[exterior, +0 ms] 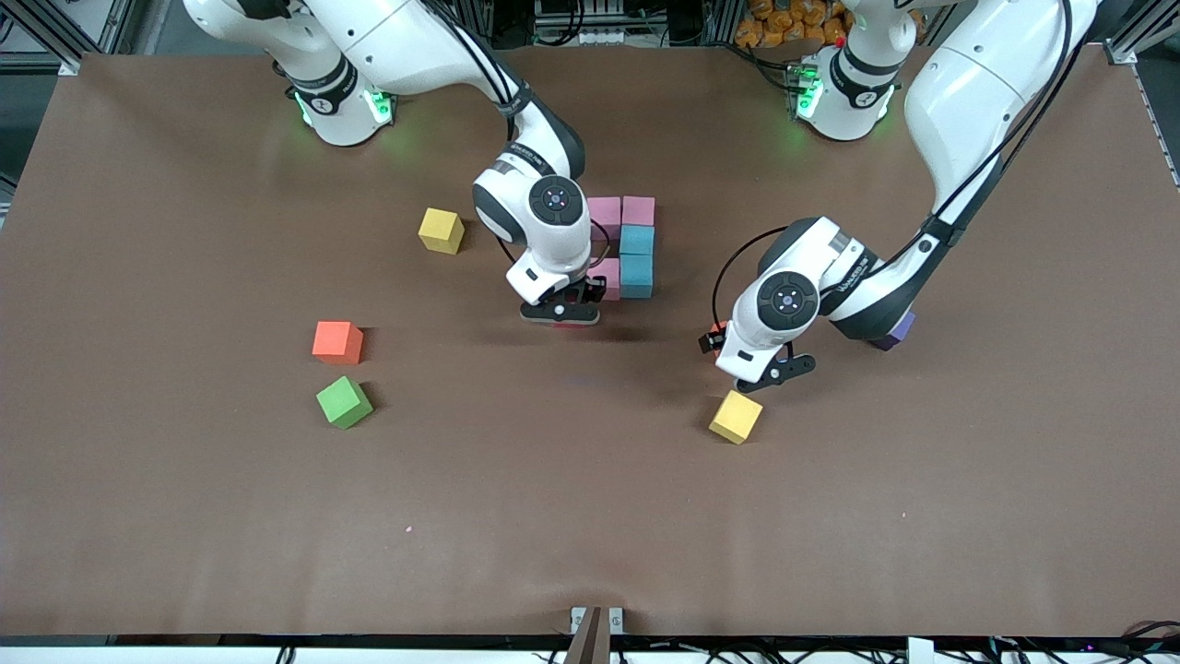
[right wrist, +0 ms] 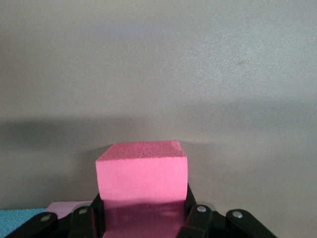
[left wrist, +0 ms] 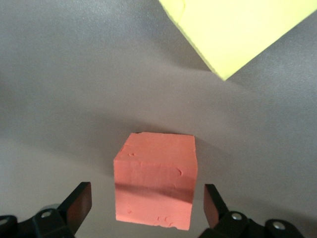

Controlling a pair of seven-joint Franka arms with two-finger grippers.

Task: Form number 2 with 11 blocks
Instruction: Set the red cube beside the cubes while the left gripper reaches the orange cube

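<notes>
The right gripper (exterior: 560,314) is clamped on a crimson cube (right wrist: 142,181), low over the desk (exterior: 590,516) right at the edge of the partly built number 2 (exterior: 627,247). From the right wrist view, a pale pink cube (right wrist: 69,205) and a light blue cube (right wrist: 17,218) of that cluster sit just beside the held cube, on the wrist's side of it, while bare desk stretches out ahead of the fingers. So the question for this arm, I'd say, is whether the crimson cube is flush with its neighbours before the jaws part. The left gripper (exterior: 772,369) hangs with its fingers spread wide, and a salmon-red cube (left wrist: 156,181) sits squarely between them on the desk, its sides roughly parallel to the pads, untouched on both sides. A yellow cube (left wrist: 237,29) lies ahead of those fingers, close but apart, and is not wanted for the digit. The left arm needs little more than a short drop and a squeeze. The orange cube (exterior: 337,341) and green cube (exterior: 345,402) wait well off toward the right arm's end.
</notes>
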